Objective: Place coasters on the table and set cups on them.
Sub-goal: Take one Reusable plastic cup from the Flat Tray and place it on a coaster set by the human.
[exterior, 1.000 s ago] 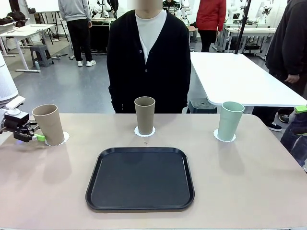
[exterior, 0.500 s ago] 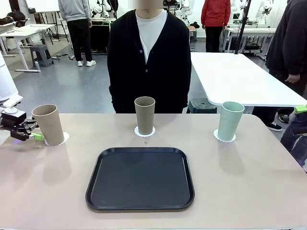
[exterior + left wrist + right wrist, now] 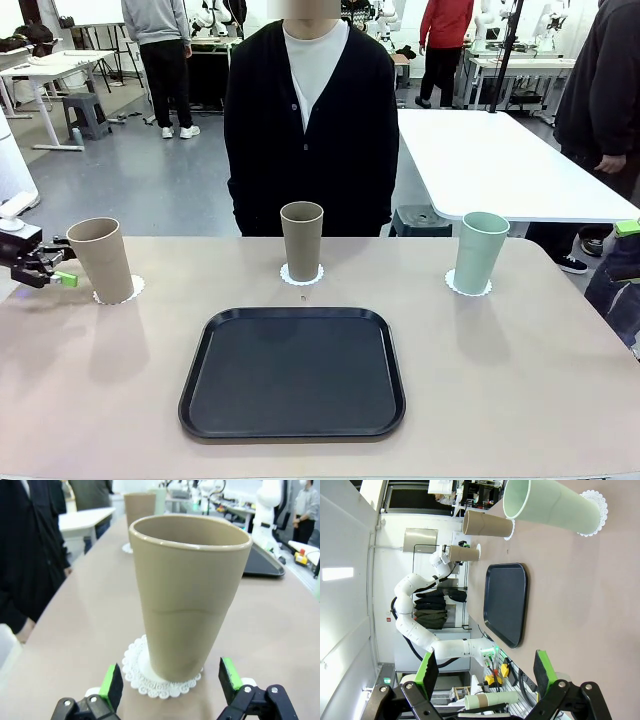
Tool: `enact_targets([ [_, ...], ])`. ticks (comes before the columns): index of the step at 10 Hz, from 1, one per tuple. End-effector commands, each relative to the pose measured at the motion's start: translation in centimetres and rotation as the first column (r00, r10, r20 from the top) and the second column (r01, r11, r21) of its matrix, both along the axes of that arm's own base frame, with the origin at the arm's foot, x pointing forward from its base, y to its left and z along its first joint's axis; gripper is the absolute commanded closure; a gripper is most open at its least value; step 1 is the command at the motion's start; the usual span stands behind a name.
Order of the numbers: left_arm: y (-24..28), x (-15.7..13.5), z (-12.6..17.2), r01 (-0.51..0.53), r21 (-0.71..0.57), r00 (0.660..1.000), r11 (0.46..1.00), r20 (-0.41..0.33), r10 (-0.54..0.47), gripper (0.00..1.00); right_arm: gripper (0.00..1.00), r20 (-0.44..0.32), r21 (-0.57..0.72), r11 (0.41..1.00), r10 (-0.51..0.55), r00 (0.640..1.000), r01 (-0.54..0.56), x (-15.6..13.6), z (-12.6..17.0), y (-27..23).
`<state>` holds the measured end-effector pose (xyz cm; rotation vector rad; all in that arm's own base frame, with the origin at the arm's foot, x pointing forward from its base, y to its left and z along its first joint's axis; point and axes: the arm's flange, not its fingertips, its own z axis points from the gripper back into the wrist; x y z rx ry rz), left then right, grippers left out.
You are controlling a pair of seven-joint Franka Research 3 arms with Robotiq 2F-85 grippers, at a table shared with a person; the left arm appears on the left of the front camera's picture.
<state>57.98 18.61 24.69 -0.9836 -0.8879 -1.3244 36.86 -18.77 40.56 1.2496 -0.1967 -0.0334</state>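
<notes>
A: Status, left of the tray (image 3: 292, 372) first?
B: We see the left gripper (image 3: 52, 272) open, empty, just clear of the tan cup (image 3: 101, 260) on its coaster (image 3: 135, 290). Behind the tray, brown cup (image 3: 301, 241) on a doily; to its right, mint cup (image 3: 479, 252) likewise.
A: Right gripper (image 3: 485, 672)?
B: Wide open, empty. We judge nothing is left.

no legible text, labels, brands or nos. anywhere
</notes>
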Motion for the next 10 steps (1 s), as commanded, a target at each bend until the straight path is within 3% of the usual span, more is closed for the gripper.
enact_targets([
  [1,0.8,-1.1,2.5,-0.038,0.195,0.999,0.980,-0.012,0.042,0.00,0.00,-0.001,-0.006,1.000,0.007,1.000,-0.007,-0.1,0.1,0.0],
  [2,0.9,-2.5,4.9,-0.066,0.323,0.997,0.944,-0.005,0.072,0.00,0.00,-0.001,-0.006,1.000,0.007,1.000,-0.007,-0.1,0.1,0.0],
  [4,0.2,-6.1,10.4,-0.203,0.536,0.979,0.819,0.091,0.182,0.00,0.00,-0.001,-0.006,1.000,0.007,1.000,-0.007,-0.1,0.1,0.0],
  [7,-2.7,-12.3,16.9,-0.332,0.780,0.939,0.530,0.222,0.261,0.00,0.00,-0.001,-0.006,1.000,0.007,1.000,-0.007,-0.1,0.1,0.0],
  [9,-5.7,-16.0,20.6,-0.289,0.838,0.946,0.462,0.175,0.274,0.00,0.00,-0.001,-0.006,1.000,0.007,1.000,-0.007,-0.1,0.1,0.0],
  [10,-7.2,-17.4,22.7,-0.290,0.829,0.933,0.479,0.133,0.335,0.00,0.00,-0.001,-0.006,1.000,0.007,1.000,-0.007,-0.1,0.1,0.0],
])
